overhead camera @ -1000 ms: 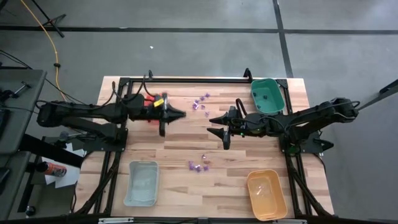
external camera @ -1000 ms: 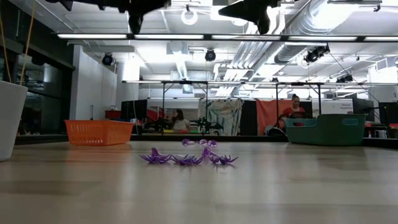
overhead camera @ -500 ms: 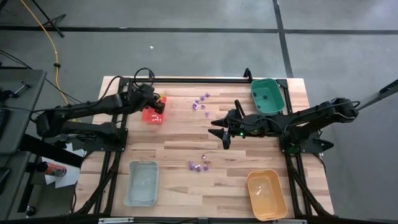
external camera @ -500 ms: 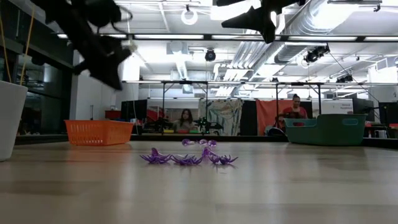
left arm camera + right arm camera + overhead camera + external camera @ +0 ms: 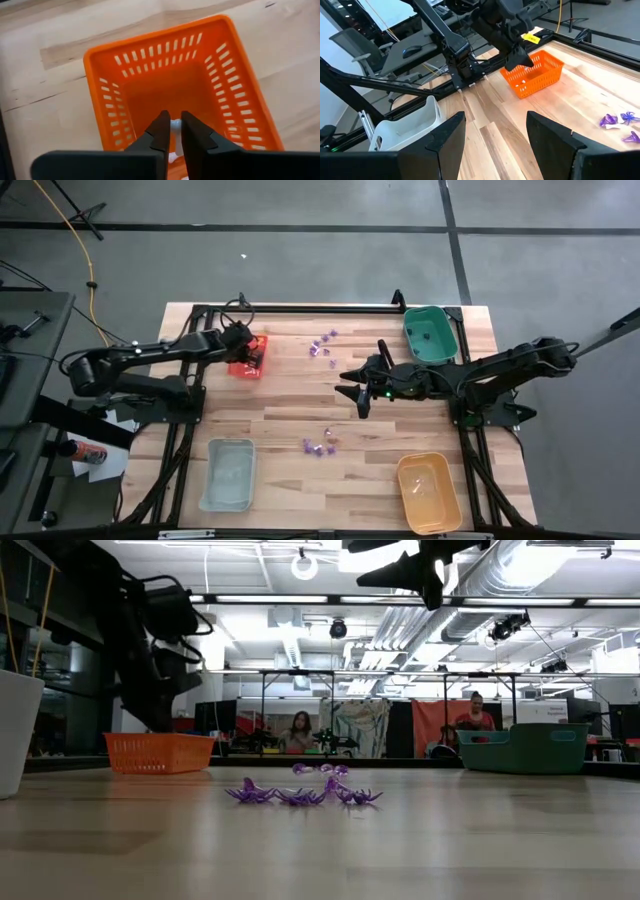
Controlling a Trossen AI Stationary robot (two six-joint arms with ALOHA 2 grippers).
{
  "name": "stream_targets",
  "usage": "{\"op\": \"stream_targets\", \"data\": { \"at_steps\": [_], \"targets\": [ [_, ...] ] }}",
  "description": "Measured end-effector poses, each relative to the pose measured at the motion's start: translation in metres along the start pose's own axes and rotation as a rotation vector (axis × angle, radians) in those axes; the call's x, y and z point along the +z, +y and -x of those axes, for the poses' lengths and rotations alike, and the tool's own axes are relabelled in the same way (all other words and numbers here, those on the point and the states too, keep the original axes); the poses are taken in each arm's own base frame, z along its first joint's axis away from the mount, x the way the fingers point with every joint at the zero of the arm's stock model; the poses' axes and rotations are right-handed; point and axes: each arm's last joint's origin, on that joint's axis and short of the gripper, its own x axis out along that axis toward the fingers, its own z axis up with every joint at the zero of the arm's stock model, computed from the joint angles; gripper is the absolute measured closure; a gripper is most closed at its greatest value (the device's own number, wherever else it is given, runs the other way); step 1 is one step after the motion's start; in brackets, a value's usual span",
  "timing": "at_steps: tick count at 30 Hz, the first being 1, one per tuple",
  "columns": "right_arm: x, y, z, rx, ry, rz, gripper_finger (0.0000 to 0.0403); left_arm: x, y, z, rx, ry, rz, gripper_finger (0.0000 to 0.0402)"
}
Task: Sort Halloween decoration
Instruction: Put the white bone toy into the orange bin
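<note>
While the left hand (image 5: pixel 171 131) pinches a whitish piece (image 5: pixel 176 131) over the red tray (image 5: pixel 247 357) and the right hand (image 5: pixel 357 391) hovers wide, purple decorations (image 5: pixel 318 446) lie unsorted on the counter (image 5: pixel 290 400), so most sorting remains

The left hand (image 5: pixel 172 131) points down over the table's (image 5: pixel 290 405) far left part, fingers narrowly parted around a whitish piece (image 5: pixel 175 131). The right hand (image 5: pixel 358 388) hangs raised over the table's middle, fingers spread wide.
</note>
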Motion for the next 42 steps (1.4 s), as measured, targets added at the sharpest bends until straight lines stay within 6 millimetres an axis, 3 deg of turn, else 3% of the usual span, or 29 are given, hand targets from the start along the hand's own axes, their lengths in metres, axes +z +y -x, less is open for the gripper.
{"op": "stream_targets", "data": {
  "at_steps": [9,13,18,22,25,28,32,42],
  "targets": [
    [0.0,0.0,0.0,-0.004,0.002,0.003,0.0199,0.0,0.001,0.0,0.003,0.004,-0.006,0.0307],
    [0.0,-0.001,0.0,-0.008,0.003,0.004,0.0199,0.009,-0.002,0.012,-0.064,0.009,0.001,0.0278],
    [0.003,-0.006,-0.002,-0.027,-0.004,-0.002,0.0199,0.045,-0.015,0.052,-0.243,-0.117,0.006,0.0259],
    [0.005,-0.011,-0.004,-0.044,-0.014,-0.012,0.0199,0.074,-0.031,0.093,-0.481,-0.352,-0.088,0.0257],
    [0.007,-0.015,-0.005,-0.055,-0.019,-0.012,0.0199,0.083,-0.043,0.123,-0.728,-0.542,-0.194,0.0257],
    [0.008,-0.017,-0.005,-0.063,-0.022,-0.014,0.0199,0.079,-0.056,0.145,-0.91,-0.655,-0.285,0.0257],
    [0.008,-0.017,-0.005,-0.064,-0.022,0.021,0.0199,0.064,-0.073,0.16,-0.989,-0.703,-0.361,0.0257],
    [0.015,-0.013,-0.005,-0.012,-0.08,0.103,0.0199,0.028,-0.129,0.153,-1.008,-0.672,-0.477,0.0257]
  ]
}}
